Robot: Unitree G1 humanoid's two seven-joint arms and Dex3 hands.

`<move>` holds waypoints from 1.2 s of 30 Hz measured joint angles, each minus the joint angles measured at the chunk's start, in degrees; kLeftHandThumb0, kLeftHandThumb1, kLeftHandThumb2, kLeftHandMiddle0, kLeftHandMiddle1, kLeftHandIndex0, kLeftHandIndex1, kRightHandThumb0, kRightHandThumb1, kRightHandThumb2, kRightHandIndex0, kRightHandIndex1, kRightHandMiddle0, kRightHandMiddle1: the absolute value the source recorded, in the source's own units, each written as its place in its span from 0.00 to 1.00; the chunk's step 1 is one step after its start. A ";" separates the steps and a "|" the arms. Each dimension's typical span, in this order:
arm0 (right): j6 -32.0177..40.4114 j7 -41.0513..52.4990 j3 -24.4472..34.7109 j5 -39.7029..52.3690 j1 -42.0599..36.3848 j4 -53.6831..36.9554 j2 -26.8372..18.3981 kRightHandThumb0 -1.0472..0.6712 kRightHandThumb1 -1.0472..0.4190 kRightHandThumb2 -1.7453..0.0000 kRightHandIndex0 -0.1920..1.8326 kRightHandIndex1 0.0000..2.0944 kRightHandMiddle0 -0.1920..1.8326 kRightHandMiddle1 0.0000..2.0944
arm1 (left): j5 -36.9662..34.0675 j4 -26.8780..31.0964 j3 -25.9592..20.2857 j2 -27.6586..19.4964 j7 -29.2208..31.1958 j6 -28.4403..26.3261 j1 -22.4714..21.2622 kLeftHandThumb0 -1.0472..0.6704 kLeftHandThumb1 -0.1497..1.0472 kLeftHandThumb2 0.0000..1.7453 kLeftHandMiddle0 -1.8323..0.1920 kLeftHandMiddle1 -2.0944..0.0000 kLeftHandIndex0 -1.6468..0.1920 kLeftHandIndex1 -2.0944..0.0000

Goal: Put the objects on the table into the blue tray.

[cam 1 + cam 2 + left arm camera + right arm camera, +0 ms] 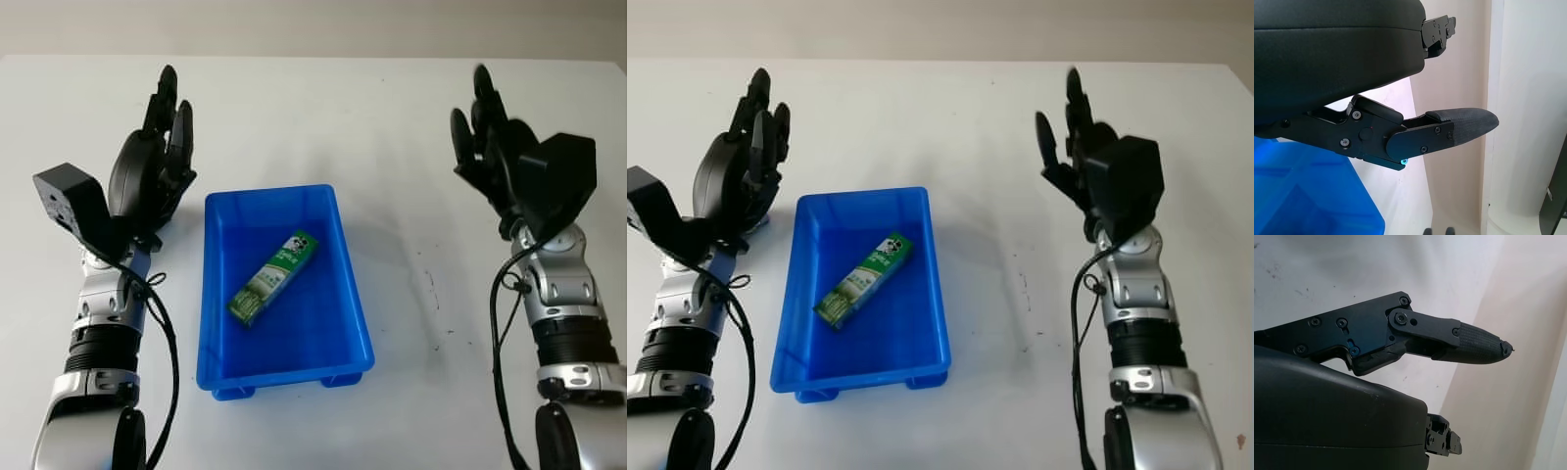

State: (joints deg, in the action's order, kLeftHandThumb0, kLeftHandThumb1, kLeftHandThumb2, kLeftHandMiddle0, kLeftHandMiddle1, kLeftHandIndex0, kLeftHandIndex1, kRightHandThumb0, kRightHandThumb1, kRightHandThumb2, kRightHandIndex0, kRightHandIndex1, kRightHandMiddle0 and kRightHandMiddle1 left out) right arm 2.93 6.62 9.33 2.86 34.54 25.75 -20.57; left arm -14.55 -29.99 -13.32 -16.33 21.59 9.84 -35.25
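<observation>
A blue tray (pixel 217 294) sits on the white table in front of me, between my two arms. Inside it lies a green and white carton (pixel 274 277), set diagonally on the tray floor. My left hand (pixel 162 137) is raised left of the tray, open, holding nothing. My right hand (pixel 485 127) is raised well to the right of the tray, open as well. A corner of the blue tray (pixel 1312 196) shows beneath the left hand's finger (pixel 1459 125) in the left wrist view. The right wrist view has a finger (pixel 1474 345) over the white table.
The white table (pixel 411 147) stretches around the tray, with a few small dark marks (pixel 429 284) to the tray's right. A beige wall rises behind the table's far edge.
</observation>
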 measured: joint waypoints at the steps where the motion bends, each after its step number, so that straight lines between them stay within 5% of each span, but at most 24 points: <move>1: 0.11 -0.57 0.26 0.17 -0.03 0.25 0.48 0.18 0.00 0.59 0.00 0.00 0.00 0.00 | 0.00 0.00 0.00 0.00 0.00 0.00 0.00 0.16 1.00 0.35 1.00 1.00 1.00 1.00; 15: 0.23 -0.66 0.24 1.53 -0.28 1.75 3.39 0.17 0.00 0.60 0.00 0.00 0.00 0.00 | -0.09 0.74 -0.14 -0.72 0.62 -0.16 0.14 0.17 1.00 0.34 1.00 1.00 1.00 1.00; 20: 0.00 0.35 0.44 1.89 -0.41 1.18 3.25 0.17 0.00 0.59 0.00 0.00 0.00 0.00 | -0.61 12.63 -0.83 -2.23 -0.49 -2.37 2.47 0.14 1.00 0.27 1.00 1.00 1.00 1.00; 26: -0.89 2.44 0.45 2.02 -0.77 1.04 2.80 0.18 0.00 0.57 0.00 0.00 0.00 0.00 | 10.48 33.17 -1.54 -12.49 -8.52 -17.57 2.92 0.18 1.00 0.19 1.00 1.00 1.00 1.00; 31: -1.35 2.88 0.19 1.91 -0.83 1.06 2.79 0.19 0.00 0.56 0.00 0.00 0.00 0.00 | 20.69 41.97 -0.09 -19.25 -9.77 -34.04 3.85 0.14 1.00 0.08 1.00 0.99 1.00 0.99; 36: -1.34 3.14 -0.03 1.71 -0.78 1.24 2.79 0.19 0.00 0.57 0.00 0.00 0.00 0.00 | 23.49 46.99 1.55 -23.91 -4.67 -42.92 6.73 0.14 0.97 0.04 1.00 0.98 0.98 0.98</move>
State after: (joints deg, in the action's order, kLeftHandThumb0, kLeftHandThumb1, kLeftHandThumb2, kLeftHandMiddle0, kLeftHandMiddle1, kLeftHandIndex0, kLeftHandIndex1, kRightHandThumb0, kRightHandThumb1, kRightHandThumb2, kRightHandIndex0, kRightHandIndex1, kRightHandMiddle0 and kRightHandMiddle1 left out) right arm 1.59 9.76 9.30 4.57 33.75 26.99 -17.78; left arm 8.94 17.00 -11.77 -40.25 16.92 -33.08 -28.52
